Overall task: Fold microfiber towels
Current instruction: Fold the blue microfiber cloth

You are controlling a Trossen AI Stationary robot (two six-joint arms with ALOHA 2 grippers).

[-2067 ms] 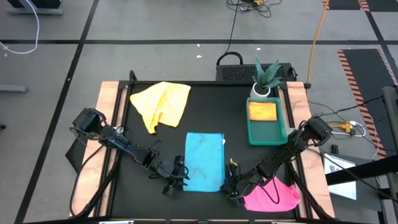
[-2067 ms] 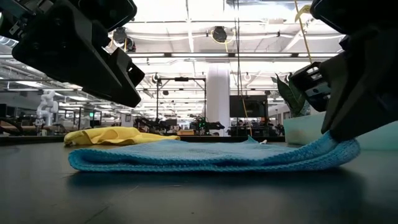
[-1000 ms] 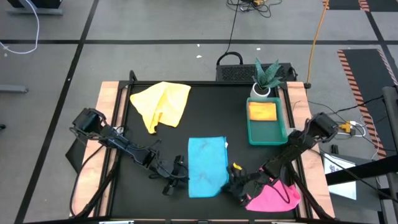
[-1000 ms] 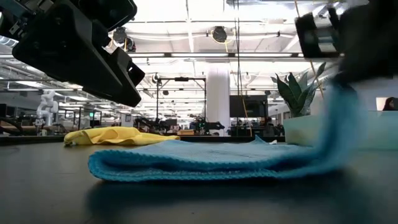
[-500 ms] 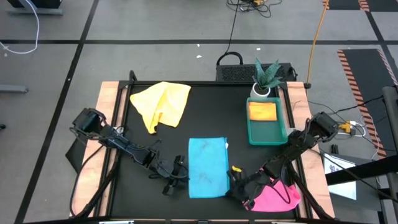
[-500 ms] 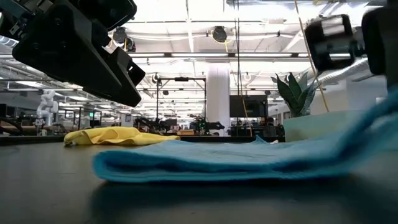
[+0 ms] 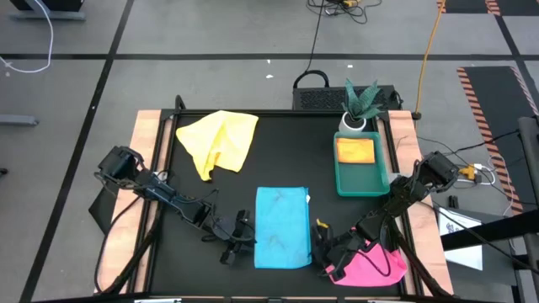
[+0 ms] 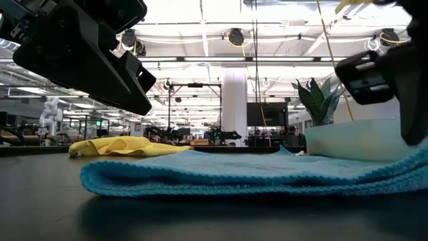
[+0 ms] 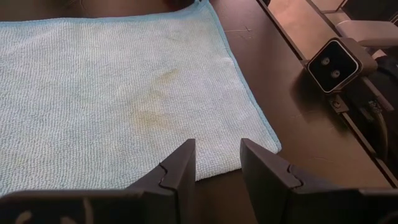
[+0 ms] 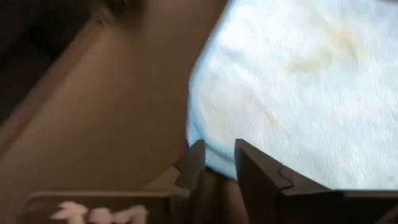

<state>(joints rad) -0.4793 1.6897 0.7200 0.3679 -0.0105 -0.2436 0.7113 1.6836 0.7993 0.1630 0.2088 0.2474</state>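
From above, the blue towel (image 7: 282, 228) lies flat near the front of the black worktop (image 7: 278, 156), already folded into a tall shape. The left end effector (image 7: 238, 238) sits just beside its left edge. The right end effector (image 7: 324, 245) sits just beside its right edge, with the pink towel (image 7: 370, 265) bunched up right next to that arm. A crumpled yellow towel (image 7: 217, 140) lies far back on the left. Another yellow towel (image 7: 355, 151) rests folded in the green tray (image 7: 364, 183), near a small plant (image 7: 362, 103).

From down low, the blue towel (image 8: 254, 175) looks like a soft flat layer. Behind it is a big bright hall with ceiling lights and a white pillar.

From the left wrist, the two fingers (image 9: 180, 171) are apart, holding nothing, over the near edge of the blue towel (image 9: 124, 99). There is a faint yellowish stain on it.

From the right wrist, the fingers (image 10: 255, 165) look close together at the towel's (image 10: 298, 93) edge. I cannot tell if they pinch it.

What could go wrong? I think the right arm could drag the pink towel along, because it is so close. The blue towel could also slide or bunch up if only one side is pulled, since the worktop looks smooth.
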